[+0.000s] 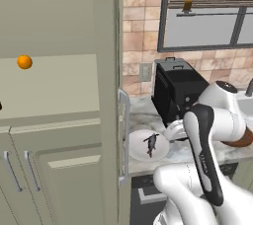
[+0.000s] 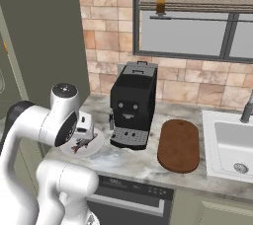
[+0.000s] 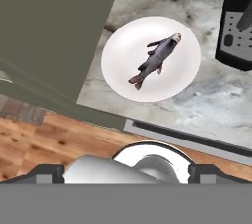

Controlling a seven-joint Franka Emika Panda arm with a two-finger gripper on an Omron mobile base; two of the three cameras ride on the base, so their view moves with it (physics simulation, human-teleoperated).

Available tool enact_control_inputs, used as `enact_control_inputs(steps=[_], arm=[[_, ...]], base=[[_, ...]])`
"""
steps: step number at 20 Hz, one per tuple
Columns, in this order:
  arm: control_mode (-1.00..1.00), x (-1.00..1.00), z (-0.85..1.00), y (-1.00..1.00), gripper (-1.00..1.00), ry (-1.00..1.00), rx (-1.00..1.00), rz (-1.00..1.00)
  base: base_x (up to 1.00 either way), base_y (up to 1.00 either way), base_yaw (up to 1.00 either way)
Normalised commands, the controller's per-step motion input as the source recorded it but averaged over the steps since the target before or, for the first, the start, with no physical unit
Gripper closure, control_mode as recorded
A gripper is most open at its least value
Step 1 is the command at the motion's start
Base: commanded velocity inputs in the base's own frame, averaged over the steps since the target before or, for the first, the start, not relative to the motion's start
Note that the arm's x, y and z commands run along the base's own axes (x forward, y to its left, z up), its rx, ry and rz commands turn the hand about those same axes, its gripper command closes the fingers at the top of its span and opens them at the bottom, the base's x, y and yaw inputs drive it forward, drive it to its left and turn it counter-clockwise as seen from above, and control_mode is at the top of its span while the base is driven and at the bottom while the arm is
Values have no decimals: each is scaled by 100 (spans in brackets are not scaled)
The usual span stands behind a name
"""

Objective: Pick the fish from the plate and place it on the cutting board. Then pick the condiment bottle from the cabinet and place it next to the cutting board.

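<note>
Hand view: grey fish (image 3: 156,60), seemingly whole

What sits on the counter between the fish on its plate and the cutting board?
The black coffee machine stands between the plate holding the fish and the cutting board, so the fish must go over or around it.

A home kitchen: marble counter (image 2: 128,162), tiled backsplash (image 2: 106,31), sink (image 2: 232,145), coffee machine (image 2: 132,104), sage-green cabinet (image 1: 54,95).
</note>
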Motion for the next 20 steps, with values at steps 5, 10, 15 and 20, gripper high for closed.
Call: enact_control_inputs(steps=[5, 10, 15, 20], arm=[[-100, -15, -67, 20, -100, -14, 0, -8], [-100, -11, -71, 26, -100, -14, 0, -6], [-100, -5, -60, 19, -100, -20, 0, -7], [-100, 0, -57, 11, -100, -25, 0, -7]], base=[[0, 0, 0], [0, 0, 0], [0, 0, 0], [0, 0, 0]])
